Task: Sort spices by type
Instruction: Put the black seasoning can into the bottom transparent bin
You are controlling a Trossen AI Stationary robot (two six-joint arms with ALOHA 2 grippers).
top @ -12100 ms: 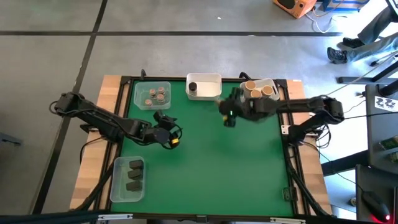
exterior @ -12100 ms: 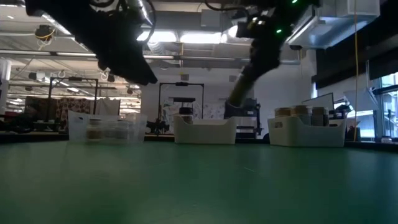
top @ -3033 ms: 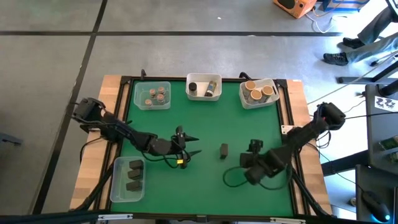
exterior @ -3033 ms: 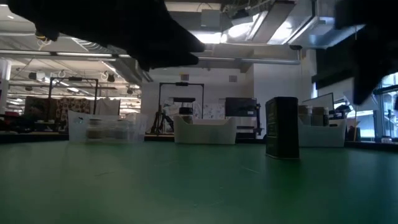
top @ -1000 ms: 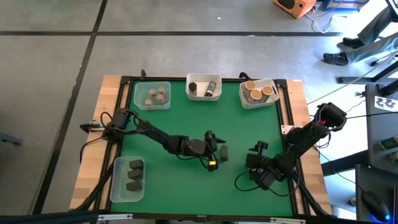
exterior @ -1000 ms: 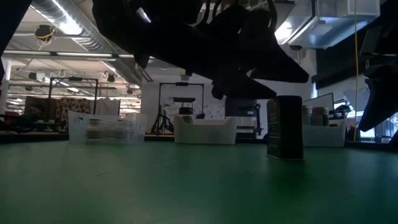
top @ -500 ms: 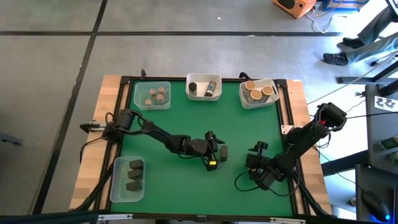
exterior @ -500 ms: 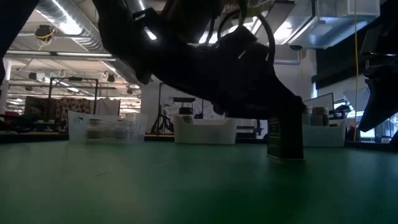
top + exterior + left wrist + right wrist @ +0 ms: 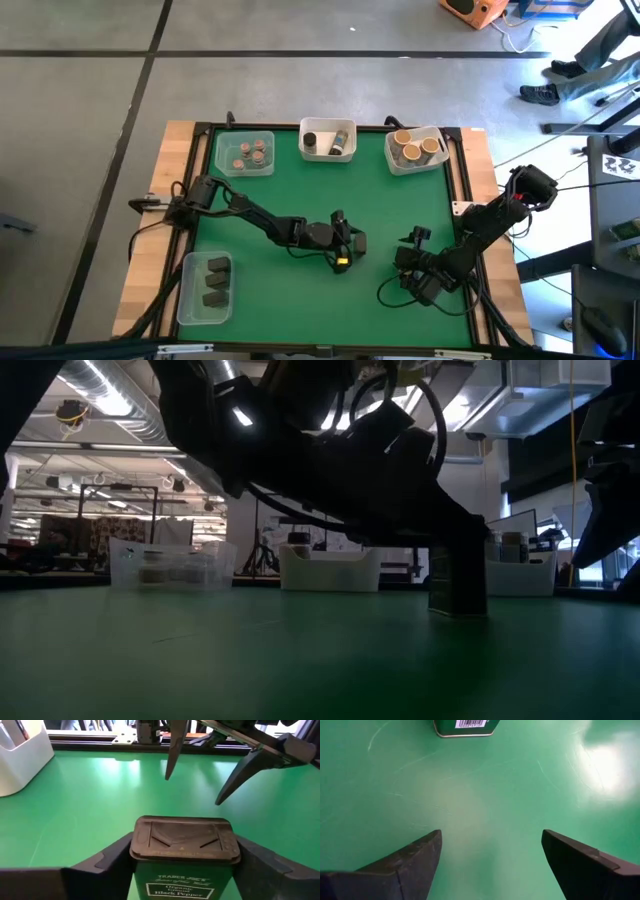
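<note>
A dark blocky pepper tin (image 9: pixel 184 837) stands upright on its base in the middle of the green table (image 9: pixel 300 300). It also shows in the low view as the tin (image 9: pixel 458 585). My left gripper (image 9: pixel 352 243) reaches it from the table's left and is shut on it. My right gripper (image 9: pixel 490 855) hangs open over bare mat to the tin's right; it shows as the right gripper (image 9: pixel 413 240) in the high view. Other spices sit in tubs along the far edge and at the near left. My left gripper pinches the pepper tin by its two opposite sides just under the lid (image 9: pixel 136 854), one finger (image 9: pixel 112 862) on each side. The fingers come nearly level from the table's left, slanting a little down. The tin stands upright with its base on the mat.
At the far edge stand a clear tub of grey-brown-lidded jars (image 9: pixel 247 155), a white tub with dark cylinders (image 9: pixel 328 140) and a white tub of tan-lidded jars (image 9: pixel 415 150). A clear tub of dark blocky tins (image 9: pixel 207 285) sits near left. Open mat lies in front.
My left gripper has come across from the table's left and down until its fingers stand beside the tin. The tin was not in the middle of the table before. My right arm has moved from the far middle to the near right, and lower.
</note>
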